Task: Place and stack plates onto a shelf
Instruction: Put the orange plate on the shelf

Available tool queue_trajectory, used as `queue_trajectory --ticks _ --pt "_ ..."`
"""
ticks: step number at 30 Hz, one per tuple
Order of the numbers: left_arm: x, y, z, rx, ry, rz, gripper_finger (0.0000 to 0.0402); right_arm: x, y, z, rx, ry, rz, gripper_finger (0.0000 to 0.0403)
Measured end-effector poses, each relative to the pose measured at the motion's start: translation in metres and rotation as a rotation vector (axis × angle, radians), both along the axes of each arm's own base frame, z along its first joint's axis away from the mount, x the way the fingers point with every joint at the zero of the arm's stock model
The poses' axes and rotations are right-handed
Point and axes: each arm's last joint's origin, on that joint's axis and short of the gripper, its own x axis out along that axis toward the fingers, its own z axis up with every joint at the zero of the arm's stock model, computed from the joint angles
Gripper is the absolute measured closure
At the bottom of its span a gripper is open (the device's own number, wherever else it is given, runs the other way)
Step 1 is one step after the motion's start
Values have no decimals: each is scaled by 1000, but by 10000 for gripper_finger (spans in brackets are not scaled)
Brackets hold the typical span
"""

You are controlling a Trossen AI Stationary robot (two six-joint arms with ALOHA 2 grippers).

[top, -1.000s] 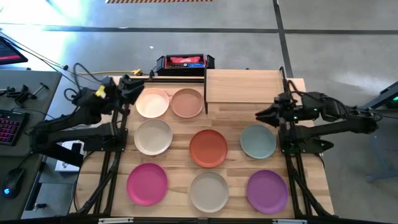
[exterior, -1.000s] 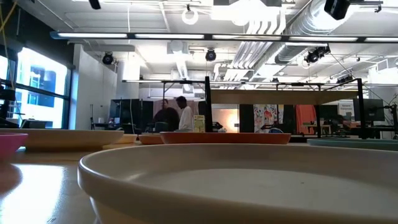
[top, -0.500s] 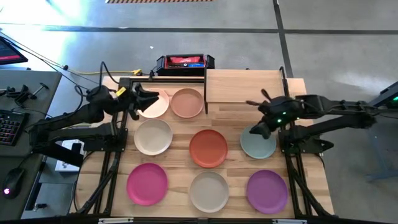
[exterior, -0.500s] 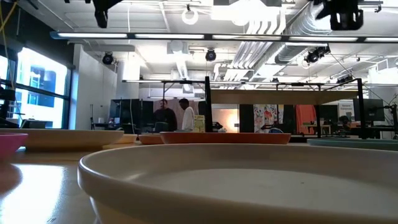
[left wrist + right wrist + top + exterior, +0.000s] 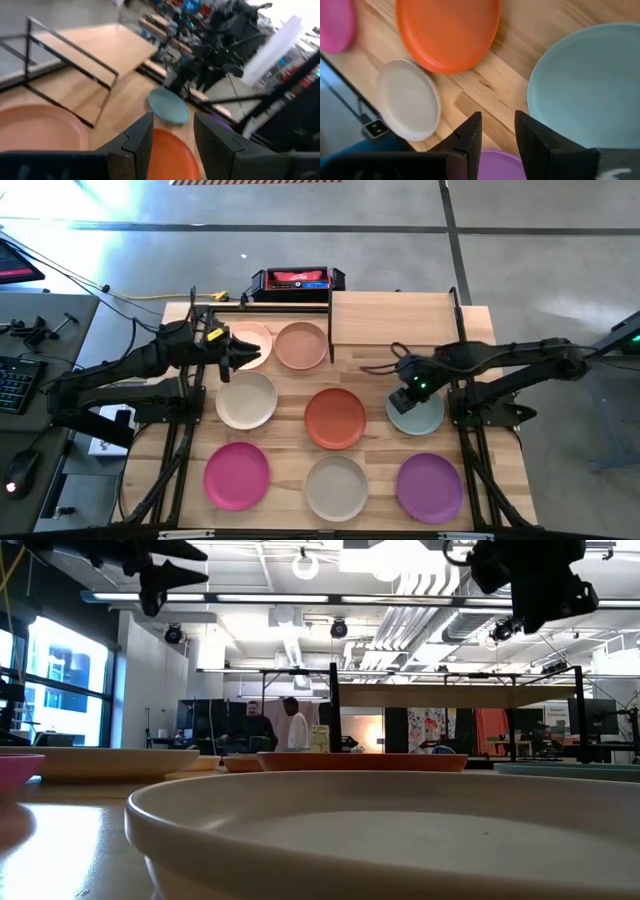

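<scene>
High view showed me eight plates laid out on the table (image 5: 500, 320) in rows: cream (image 5: 252, 340) and peach (image 5: 301, 345) at upper centre-left, a pale one (image 5: 246, 400), the orange-red one (image 5: 335, 418) and the sage one (image 5: 418, 412) across the middle, then magenta (image 5: 237, 475), off-white (image 5: 336, 487) and purple (image 5: 430, 487) along the bottom. The shelf (image 5: 390, 318) stood bare at upper centre-right, just beside the peach plate. I had the left gripper (image 5: 243, 352) over the near edge of the cream plate, pointing toward frame right, and its wrist view showed the fingers (image 5: 137, 140) apart with nothing between them, looking across at the shelf (image 5: 95, 47) and the sage plate (image 5: 169, 106). My right gripper (image 5: 406, 395) hung at the left rim of the sage plate; from its wrist camera I saw the jaws parted and empty above bare wood between the sage plate (image 5: 590, 85) and the orange-red one (image 5: 447, 30). Low view put both grippers high in the frame, left (image 5: 160, 578) at upper left and right (image 5: 535, 585) at upper right, clear of every plate. Two people (image 5: 275, 725) stood far back in the room.
</scene>
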Motion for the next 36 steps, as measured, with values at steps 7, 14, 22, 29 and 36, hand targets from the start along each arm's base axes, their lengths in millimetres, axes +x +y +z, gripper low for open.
queue_trajectory --ticks 7,14,22,29,36 --pt "2 -4 -3 -19 24 -89 273 24 14 -24 22 103 -19 304" --pt "8 -9 -7 -7 60 -139 273 39 33 -45 60 209 -77 304" --pt "18 -13 -15 6 125 -188 273 63 46 -61 53 142 -206 304" --pt "21 -15 -17 28 143 -213 273 74 45 -77 -46 138 -334 304" --pt "22 -15 -17 28 144 -210 273 84 45 -96 -95 167 -419 304"
